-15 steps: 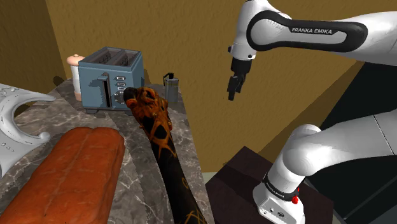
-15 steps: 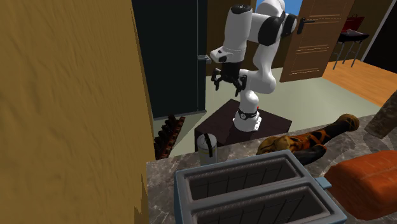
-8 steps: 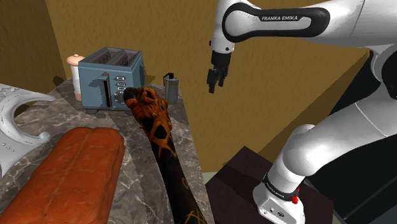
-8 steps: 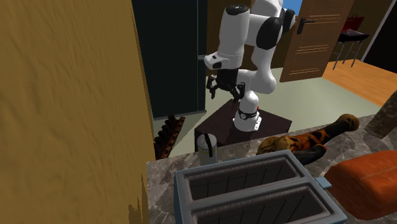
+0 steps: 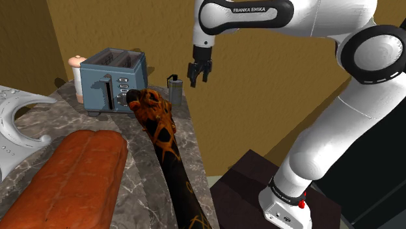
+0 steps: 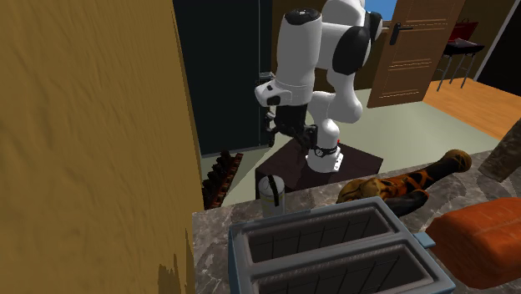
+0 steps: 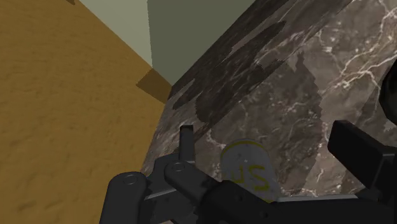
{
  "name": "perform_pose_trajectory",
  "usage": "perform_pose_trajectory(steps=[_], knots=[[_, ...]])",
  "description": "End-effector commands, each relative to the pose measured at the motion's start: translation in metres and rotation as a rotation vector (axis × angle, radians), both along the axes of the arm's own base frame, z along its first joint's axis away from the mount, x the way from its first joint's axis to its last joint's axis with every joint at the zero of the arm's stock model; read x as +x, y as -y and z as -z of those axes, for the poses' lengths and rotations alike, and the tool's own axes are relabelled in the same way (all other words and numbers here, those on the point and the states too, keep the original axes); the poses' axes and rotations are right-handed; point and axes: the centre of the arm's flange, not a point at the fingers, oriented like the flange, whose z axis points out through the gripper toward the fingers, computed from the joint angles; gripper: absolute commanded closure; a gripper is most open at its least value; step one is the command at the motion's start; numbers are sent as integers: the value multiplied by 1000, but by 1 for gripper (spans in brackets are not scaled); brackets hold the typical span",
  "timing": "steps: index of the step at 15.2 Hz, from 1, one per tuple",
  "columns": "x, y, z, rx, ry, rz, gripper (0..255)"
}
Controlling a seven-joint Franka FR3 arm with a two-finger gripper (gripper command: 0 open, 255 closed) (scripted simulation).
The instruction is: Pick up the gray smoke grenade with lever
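The gray smoke grenade (image 5: 174,88) stands upright at the far corner of the marble counter (image 5: 130,169), its lever at the top. The second exterior view has the grenade (image 6: 271,196) at the counter's edge beyond the toaster. My black gripper (image 5: 197,72) hangs open just off the shoulder view's right of the grenade and a little higher, touching nothing. From the other side the gripper (image 6: 280,127) is well above the grenade. Looking down from the wrist, the grenade's round cap (image 7: 249,167) with yellow marks and its lever (image 7: 184,143) lie below the fingers (image 7: 356,153).
A blue-gray toaster (image 5: 114,79) stands next to the grenade. A long orange-and-black figure (image 5: 166,143) lies along the counter's edge, beside a red-orange loaf-shaped block (image 5: 81,175). A white curved object (image 5: 13,123) sits at the shoulder view's left. A yellow-brown wall (image 5: 273,97) runs behind the counter.
The arm has swung toward the shoulder view's left, carrying the open gripper from beyond the counter's edge to just beside the grenade. The grenade has not moved.
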Motion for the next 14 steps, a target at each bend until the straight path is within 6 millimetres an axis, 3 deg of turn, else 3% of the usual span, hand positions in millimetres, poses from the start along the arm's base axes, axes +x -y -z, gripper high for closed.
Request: perform_pose_trajectory(steps=[1,7,14], knots=[[26,-7,0,5,2,7,0],[96,-29,-5,19,9,25,0],[96,-29,32,19,9,25,0]])
